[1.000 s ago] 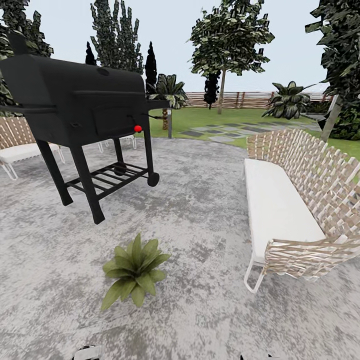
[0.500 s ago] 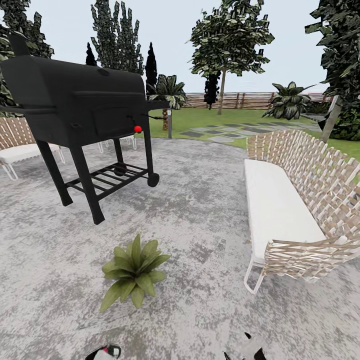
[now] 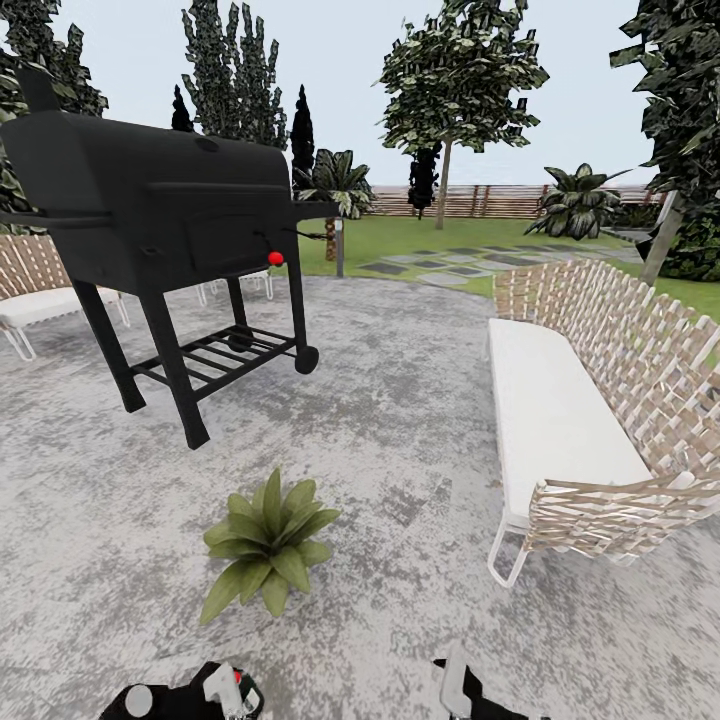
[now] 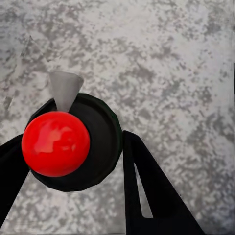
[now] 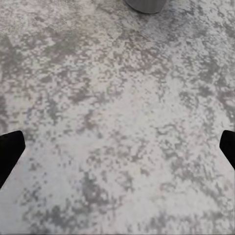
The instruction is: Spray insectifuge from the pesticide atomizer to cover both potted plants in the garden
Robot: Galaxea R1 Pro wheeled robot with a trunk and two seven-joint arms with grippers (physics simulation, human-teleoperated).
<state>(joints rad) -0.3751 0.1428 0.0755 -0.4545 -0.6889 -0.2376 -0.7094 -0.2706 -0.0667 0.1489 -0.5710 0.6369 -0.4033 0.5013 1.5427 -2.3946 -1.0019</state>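
Red cap and dark round body seen end-on: the pesticide atomizer [image 4: 68, 144] sits between the left gripper's [image 4: 78, 181] two black fingers, which press its sides, so that hand is clamped on the bottle. In the head view the same bottle [image 3: 232, 688] peeks up at the bottom edge, left of centre, a dark body with a red speck. Just above it, lower centre-left of the frame, one potted plant [image 3: 265, 540] spreads its pointed green leaves on the mottled grey paving [image 3: 400, 400].

The step in hand looks like bringing the nozzle to bear on that plant. To do it well, I judge the left arm should lift the bottle higher, aim the small grey cone at the rosette's middle, and hold close enough that the spray covers all the leaves.

The right gripper [image 5: 117, 152] points down at bare paving, its dark fingertips wide apart at the frame's edges, holding nothing. A black grill [image 3: 150, 220] stands upper left, a woven bench [image 3: 560, 420] at right.
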